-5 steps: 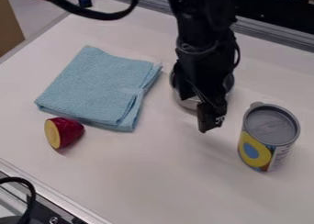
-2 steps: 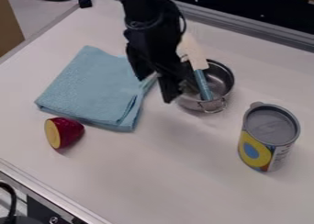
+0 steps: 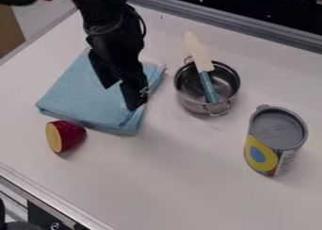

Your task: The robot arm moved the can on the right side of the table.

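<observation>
Can: a cylindrical can (image 3: 275,142) with a grey lid and a yellow-and-blue label stood upright on the white bench (image 3: 189,177), toward the right of the view, a small tab jutting from the lid's far edge.
Tool: the black two-finger tool (image 3: 121,97) hung well apart from the can, over the cloth, its fingers spread with a gap between them and nothing pinched there.
Arm: the black robot arm (image 3: 113,33) came in from the top edge, left of the middle.
Pot: a small, round, shiny metal pot (image 3: 195,102) with loop handles sat near the can, farther back and between it and the tool.
Utensil: a utensil with a flat cream blade and a blue handle (image 3: 208,86) leaned in the pot, handle down inside, blade rising past the rim.
Cloth: a folded light-blue textured cloth (image 3: 69,94) lay flat beneath the tool.
Vegetable: a dark red cut toy vegetable (image 3: 71,135) with a yellow face lay just beside the cloth's near edge.
Border: a grey metal rail (image 3: 239,25) ran along the far side.
</observation>
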Available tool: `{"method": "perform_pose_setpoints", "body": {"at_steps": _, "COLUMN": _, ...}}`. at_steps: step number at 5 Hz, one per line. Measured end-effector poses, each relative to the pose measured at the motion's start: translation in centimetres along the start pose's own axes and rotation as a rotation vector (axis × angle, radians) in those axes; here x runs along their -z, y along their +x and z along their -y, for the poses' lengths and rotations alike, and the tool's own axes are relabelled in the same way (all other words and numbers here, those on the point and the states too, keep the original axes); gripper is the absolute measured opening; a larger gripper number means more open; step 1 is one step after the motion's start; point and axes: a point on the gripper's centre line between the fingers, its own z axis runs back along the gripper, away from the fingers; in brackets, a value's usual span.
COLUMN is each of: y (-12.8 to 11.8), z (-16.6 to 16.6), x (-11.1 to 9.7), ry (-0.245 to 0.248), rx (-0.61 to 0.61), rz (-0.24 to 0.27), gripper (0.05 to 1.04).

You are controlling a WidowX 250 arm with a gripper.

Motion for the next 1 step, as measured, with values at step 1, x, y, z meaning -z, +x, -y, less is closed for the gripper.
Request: {"method": "perform_pose_setpoints", "body": {"at_steps": 1, "y": -1.61, "z": -1.76, "x": -0.32, "ry": -0.021, "rx": -0.017, "rz": -0.002, "gripper": 0.999}}
